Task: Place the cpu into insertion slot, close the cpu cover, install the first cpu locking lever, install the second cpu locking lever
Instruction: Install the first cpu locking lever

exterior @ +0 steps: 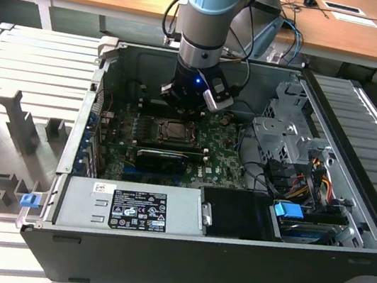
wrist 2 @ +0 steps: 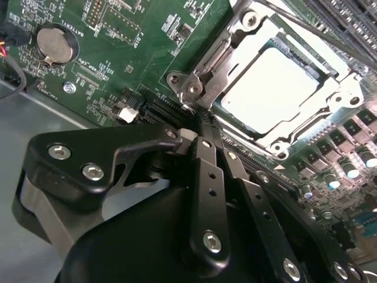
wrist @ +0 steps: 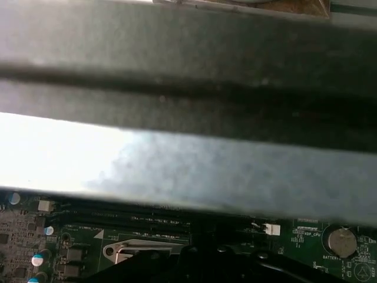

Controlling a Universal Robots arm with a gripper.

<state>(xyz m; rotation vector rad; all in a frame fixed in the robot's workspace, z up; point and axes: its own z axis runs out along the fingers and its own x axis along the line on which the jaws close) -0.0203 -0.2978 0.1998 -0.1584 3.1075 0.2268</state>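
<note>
In the exterior view, the gripper [exterior: 188, 104] was held low, just beyond the insertion slot [exterior: 173, 131]. In the second wrist view, its fingers [wrist 2: 207, 171] were pressed together, empty; the cpu [wrist 2: 273, 87] was seated, the cpu cover [wrist 2: 247, 41] closed over it. A steady, square push would be judged best.

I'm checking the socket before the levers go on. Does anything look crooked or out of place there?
Nothing stands out. In the second wrist view the cpu lies flat and square in the insertion slot, with the cpu cover down around it. The gripper sits beside the socket's corner.

insertion slot [wrist 2: 277, 88] cropped at edge
</note>
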